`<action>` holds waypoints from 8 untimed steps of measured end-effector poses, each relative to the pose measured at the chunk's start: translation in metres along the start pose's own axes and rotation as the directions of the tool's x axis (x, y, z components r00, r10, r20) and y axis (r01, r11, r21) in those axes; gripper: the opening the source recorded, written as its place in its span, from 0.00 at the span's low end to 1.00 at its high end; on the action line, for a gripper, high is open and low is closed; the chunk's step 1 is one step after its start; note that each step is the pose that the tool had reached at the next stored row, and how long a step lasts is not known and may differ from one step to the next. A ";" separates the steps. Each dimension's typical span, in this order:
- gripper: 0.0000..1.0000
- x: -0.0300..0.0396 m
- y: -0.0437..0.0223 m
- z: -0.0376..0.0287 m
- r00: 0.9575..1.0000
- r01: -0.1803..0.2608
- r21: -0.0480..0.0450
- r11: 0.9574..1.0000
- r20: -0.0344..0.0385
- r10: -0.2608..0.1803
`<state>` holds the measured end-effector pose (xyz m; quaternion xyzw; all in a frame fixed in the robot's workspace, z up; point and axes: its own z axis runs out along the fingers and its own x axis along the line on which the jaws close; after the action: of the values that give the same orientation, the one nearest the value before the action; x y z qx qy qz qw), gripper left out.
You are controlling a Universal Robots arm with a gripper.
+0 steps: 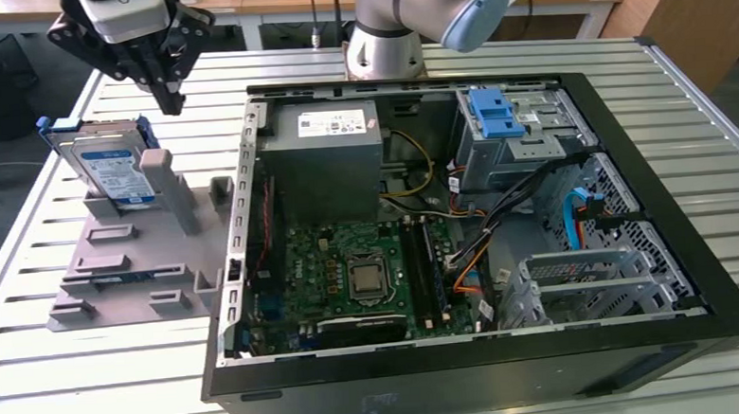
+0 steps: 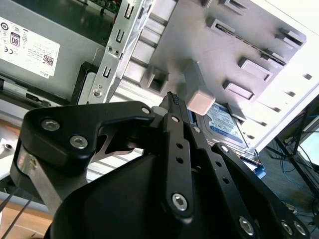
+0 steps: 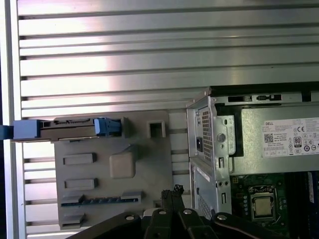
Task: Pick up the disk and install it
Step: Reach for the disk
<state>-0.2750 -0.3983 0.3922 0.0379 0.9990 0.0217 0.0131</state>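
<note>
Though its holder (image 1: 133, 267) hides the bottom, the disk (image 1: 105, 169) stands on edge along the desk (image 1: 75, 374) slats; the gripper (image 1: 173, 103) has its jaws pressed together.

Open air all round the black two-finger claw (image 1: 169, 99). Below, to one side: blue-framed silver disk (image 1: 108, 168) upright in grey plastic fixture (image 1: 133, 267), grey post (image 1: 159, 180) alongside. Opposite side: open black computer case (image 1: 480, 377).

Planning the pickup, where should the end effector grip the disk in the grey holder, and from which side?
Probably from above, pinching the disk across its flat faces near the top edge: it stands on edge in the grey holder, lower part slotted in.
</note>
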 end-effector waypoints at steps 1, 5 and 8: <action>0.11 0.0005 0.0000 0.0000 1.000 0.000 0.000 1.000 0.000 0.000; 0.11 0.0024 -0.0002 0.0000 1.000 0.000 0.000 1.000 0.000 0.000; 0.11 0.0038 -0.0003 0.0000 1.000 0.000 0.000 1.000 0.000 0.000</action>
<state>-0.2789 -0.3983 0.3921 0.0379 0.9990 0.0217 0.0131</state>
